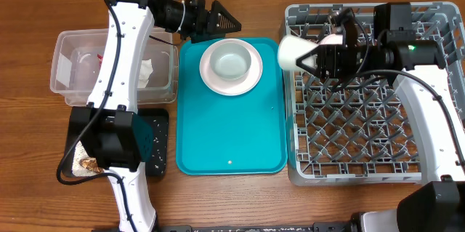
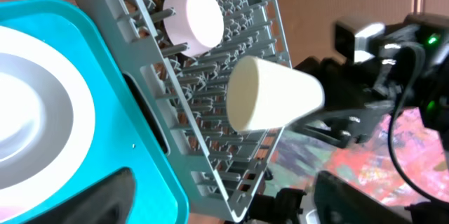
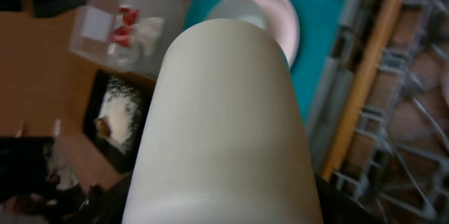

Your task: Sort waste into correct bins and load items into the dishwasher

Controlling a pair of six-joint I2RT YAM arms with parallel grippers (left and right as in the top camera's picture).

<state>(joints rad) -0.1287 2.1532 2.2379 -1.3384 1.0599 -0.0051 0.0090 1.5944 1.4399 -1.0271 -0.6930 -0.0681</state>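
Right pincer [image 1: 308, 60], gripping the white cup [image 1: 289, 52] sideways over the dishwasher rack [image 1: 363, 176], should turn it mouth-down and seat it between free tines.

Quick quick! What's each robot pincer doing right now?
Left pincer: open, holding nothing.
Right pincer: closed on the white cup.

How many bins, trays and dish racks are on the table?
Bins: 2, the clear bin and the black bin
Tray: 1, the teal tray
Dish rack: 1, the grey dish rack
Total: 4
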